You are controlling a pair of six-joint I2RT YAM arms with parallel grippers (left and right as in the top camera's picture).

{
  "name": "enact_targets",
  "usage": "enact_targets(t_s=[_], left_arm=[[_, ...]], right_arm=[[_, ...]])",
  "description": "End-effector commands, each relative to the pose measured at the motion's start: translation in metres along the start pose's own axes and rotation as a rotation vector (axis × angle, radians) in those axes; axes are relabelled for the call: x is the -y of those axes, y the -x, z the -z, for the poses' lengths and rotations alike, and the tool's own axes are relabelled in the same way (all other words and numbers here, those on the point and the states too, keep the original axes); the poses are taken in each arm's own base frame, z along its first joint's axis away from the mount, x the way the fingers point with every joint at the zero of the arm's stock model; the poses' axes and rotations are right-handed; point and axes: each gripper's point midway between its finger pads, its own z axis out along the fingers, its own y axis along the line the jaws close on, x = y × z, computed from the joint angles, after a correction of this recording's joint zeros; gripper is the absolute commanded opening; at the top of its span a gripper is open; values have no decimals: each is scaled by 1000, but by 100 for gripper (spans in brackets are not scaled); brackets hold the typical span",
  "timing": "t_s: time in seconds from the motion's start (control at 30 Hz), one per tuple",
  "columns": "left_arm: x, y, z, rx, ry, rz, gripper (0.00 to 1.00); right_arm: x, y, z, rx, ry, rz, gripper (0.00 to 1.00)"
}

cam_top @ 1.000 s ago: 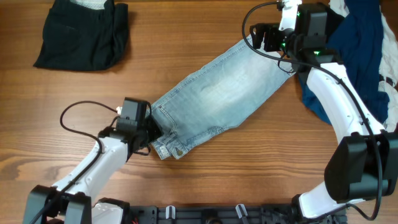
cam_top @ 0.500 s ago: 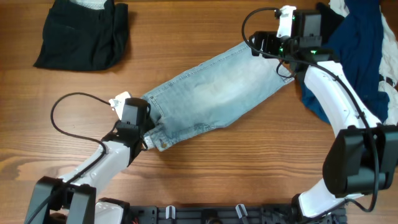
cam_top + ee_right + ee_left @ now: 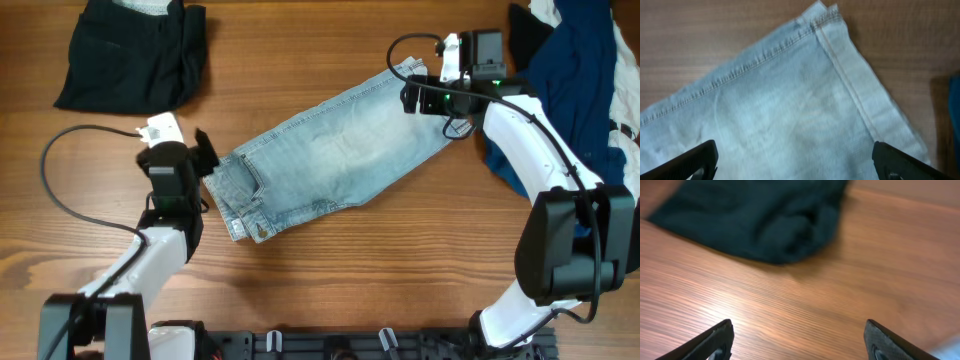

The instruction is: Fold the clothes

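Observation:
Pale blue denim shorts (image 3: pixel 330 155) lie folded lengthwise, slanting across the table's middle, waistband at the lower left and hemmed leg (image 3: pixel 840 60) at the upper right. My left gripper (image 3: pixel 205 165) is open and empty, just left of the waistband; its wrist view shows bare wood and a black garment (image 3: pixel 755 215). My right gripper (image 3: pixel 412 97) is open and empty over the hem end. The folded black garment (image 3: pixel 130 55) lies at the far left. A navy-blue shirt (image 3: pixel 575 80) is heaped at the far right with black and white pieces under it.
Wooden table (image 3: pixel 400 260). The right arm's white links (image 3: pixel 540 150) run down the right side beside the navy heap. The left arm's cable (image 3: pixel 60 190) loops over the table at the left. A black rail (image 3: pixel 330 345) runs along the front edge.
My left gripper let go of the waistband, moved up and left and turned towards the black garment. My right gripper stayed open over the hem. The shorts shifted left and now lie flat.

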Motion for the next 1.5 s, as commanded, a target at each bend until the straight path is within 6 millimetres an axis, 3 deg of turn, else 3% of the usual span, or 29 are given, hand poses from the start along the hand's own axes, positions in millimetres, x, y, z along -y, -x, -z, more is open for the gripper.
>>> enact_targets(t_s=[0.0,0.07,0.13,0.27,0.37,0.5,0.67,0.8,0.97,1.17,1.37,1.47], left_arm=[[61,1,33,-54,-308,-39,79],[81,-14,57,-147,-418,0,64],[88,-41,80,-293,-465,54,33],[87,-86,102,-518,-447,128,6],[86,-112,108,-625,-426,101,4],[89,-136,102,-710,-401,101,4],[74,-184,82,-867,-265,165,4],[56,-206,57,-903,-180,183,4],[14,-194,10,-767,25,78,4],[-21,-122,-38,-419,218,92,4],[-32,-67,-60,-207,204,-19,4],[-23,-44,-64,-146,175,-74,10]], right_arm=[[6,-6,-6,-24,-21,15,100],[6,-3,-6,-14,-20,13,100],[5,-2,-6,-8,-19,13,100],[5,1,-6,3,-14,14,100],[4,2,-6,7,-14,12,100],[3,2,-6,6,-6,11,100],[3,2,-6,7,-6,10,100],[3,3,-6,12,-5,10,100],[3,-2,-6,-7,-8,8,100],[4,-2,-6,-9,-9,-12,100],[6,-13,-10,-36,-13,-34,100],[8,-20,-14,-55,-23,-46,100]])
